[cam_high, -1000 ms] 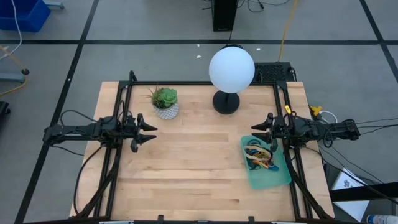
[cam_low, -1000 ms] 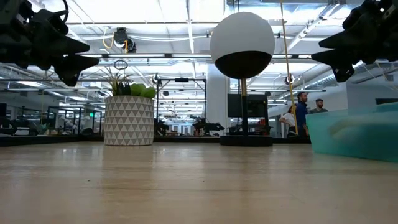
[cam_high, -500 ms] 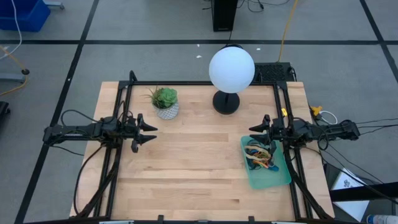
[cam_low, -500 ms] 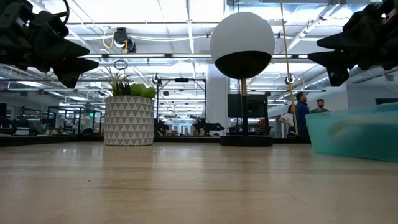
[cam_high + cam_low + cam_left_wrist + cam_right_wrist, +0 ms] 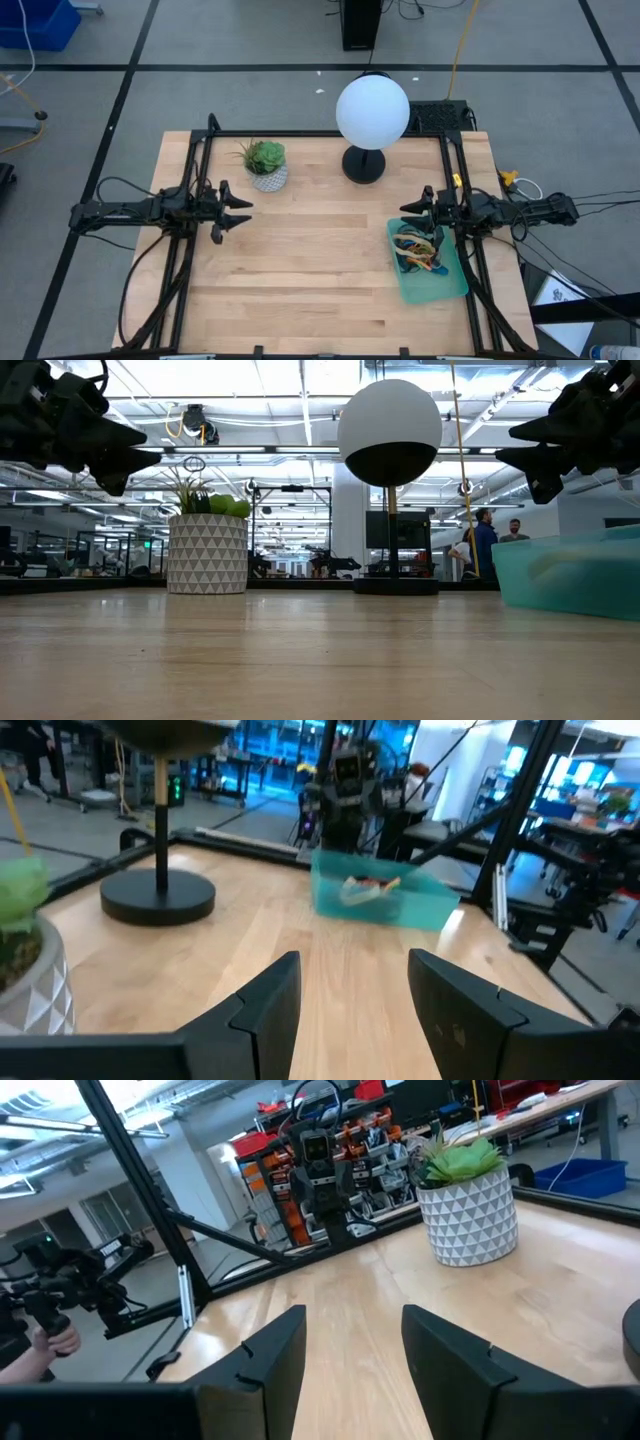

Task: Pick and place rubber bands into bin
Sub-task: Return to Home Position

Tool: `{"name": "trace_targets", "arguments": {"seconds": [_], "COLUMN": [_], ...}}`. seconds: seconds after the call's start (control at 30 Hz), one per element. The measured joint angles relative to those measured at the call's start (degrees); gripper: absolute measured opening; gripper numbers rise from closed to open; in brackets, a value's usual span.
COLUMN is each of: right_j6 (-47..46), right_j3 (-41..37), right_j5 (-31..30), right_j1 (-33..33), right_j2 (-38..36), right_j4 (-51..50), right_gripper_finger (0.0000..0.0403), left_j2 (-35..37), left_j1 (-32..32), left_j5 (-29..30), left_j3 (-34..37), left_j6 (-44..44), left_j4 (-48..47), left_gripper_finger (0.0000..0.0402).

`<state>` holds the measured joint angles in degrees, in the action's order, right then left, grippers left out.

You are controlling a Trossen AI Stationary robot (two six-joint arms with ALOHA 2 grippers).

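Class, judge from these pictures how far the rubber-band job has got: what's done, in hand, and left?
Done: the rubber bands lie heaped in the bin, and no loose band shows on the table. In hand: nothing; the left gripper and right gripper are open and empty, raised at the table's sides. Remaining: no band visible to pick.

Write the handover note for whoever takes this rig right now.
Left tool: open, empty, raised over the left side of the table.
Right tool: open, empty, raised by the far end of the bin.
Rubber bands: heaped in the bin, near the table's right edge.
Done: no band shows outside the bin.
Left: probably only parking both arms.
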<state>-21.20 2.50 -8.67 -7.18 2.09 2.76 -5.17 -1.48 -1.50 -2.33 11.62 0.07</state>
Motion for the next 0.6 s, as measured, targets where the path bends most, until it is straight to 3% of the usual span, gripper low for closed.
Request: {"name": "trace_targets", "arguments": {"seconds": [0.6], "right_j6": [2.6], "right_j3": [-0.1], "right_j5": [-0.1], "right_j1": [0.0], "right_j2": [0.1], "right_j4": [-0.4], "right_gripper_finger": [0.0160], "left_j2": [-0.1], "left_j1": [0.0], "left_j5": [0.8], "left_j3": [1.7], "left_j6": [2.6], "left_j4": [1.0], "left_gripper_finger": [0.0193]}}
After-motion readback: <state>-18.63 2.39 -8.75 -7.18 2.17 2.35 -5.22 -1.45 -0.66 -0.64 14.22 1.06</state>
